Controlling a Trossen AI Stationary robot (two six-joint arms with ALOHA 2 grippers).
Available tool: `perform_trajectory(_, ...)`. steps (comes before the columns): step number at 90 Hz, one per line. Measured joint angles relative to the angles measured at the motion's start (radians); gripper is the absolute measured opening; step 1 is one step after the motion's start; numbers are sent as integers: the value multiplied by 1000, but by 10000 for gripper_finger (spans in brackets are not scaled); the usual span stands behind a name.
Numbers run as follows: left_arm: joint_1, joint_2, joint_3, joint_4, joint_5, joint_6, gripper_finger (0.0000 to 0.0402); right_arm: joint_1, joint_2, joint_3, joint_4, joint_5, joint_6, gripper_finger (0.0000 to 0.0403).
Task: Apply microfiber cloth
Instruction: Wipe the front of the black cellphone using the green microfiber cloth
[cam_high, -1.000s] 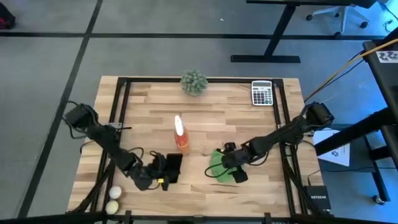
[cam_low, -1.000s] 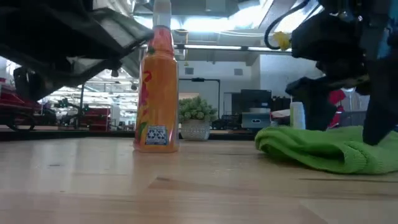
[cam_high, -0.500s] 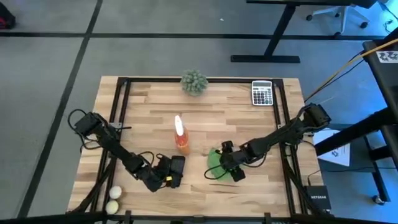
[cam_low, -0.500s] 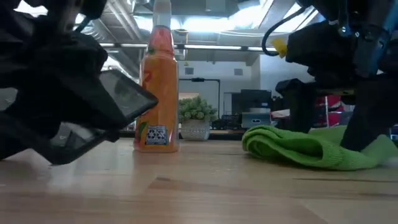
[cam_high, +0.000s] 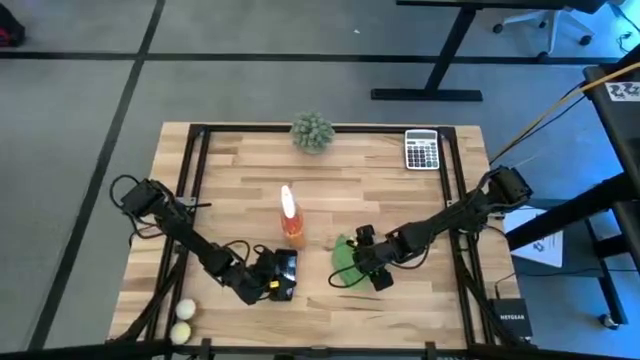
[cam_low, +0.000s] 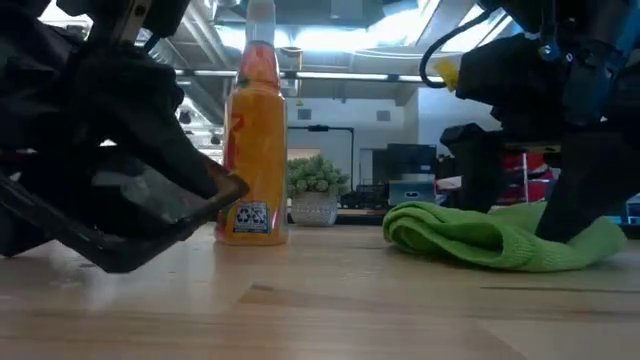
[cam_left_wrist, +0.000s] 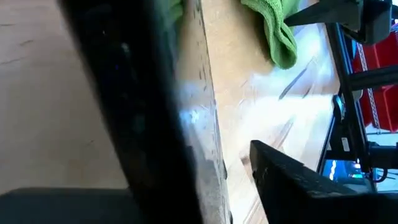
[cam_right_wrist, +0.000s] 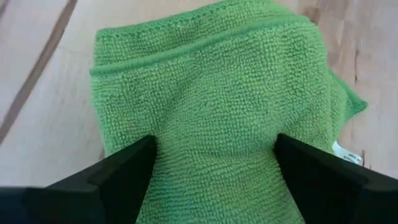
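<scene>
I took the orange spray bottle (cam_high: 290, 218) as landmark; it stood upright near the middle of the wooden table (cam_high: 240, 170). The microfiber cloth (cam_high: 345, 256) lay bunched on the table to the right of the bottle and slightly nearer the front edge, apart from it. In the low view its folded green mass (cam_low: 480, 235) rested flat on the wood, beside the bottle. My right gripper (cam_high: 368, 262) was down on the cloth; the right wrist view showed its jaws spread wide, one dark finger (cam_right_wrist: 109, 171) pressing into the fabric at each side of the cloth (cam_right_wrist: 211, 112). My left gripper (cam_high: 275, 280) sat low in front of the bottle, a little to its left, holding a dark flat object (cam_low: 140, 205) that tilted over the table in the low view; I could not identify it. Beyond the bottle, a fuzzy plant ball (cam_high: 312, 131) stood at the far edge, with a calculator (cam_high: 421, 149) to the far right.
</scene>
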Motion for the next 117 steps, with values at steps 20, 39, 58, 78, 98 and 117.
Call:
perform_trajectory(20, 2, -14, -3, -9, 55, 0, 131, 0, 0, 0, 0, 0, 1, 314)
perform_trajectory(39, 24, -16, -2, -11, 121, -53, 131, 0, 0, 0, -2, -7, 5, 314)
perform_trajectory(58, 48, -12, 38, -71, 209, -47, 131, 0, 0, 0, -3, -7, 5, 314)
perform_trajectory(78, 52, -12, 59, -114, 277, -50, 131, 0, 0, 0, -18, -8, 9, 314)
perform_trajectory(98, 45, -13, 61, -109, 439, -52, 131, 0, -3, 1, -65, -7, 10, 314)
perform_trajectory(117, 21, -14, 61, -113, 574, 7, 131, 0, -3, 1, -69, -7, 24, 314)
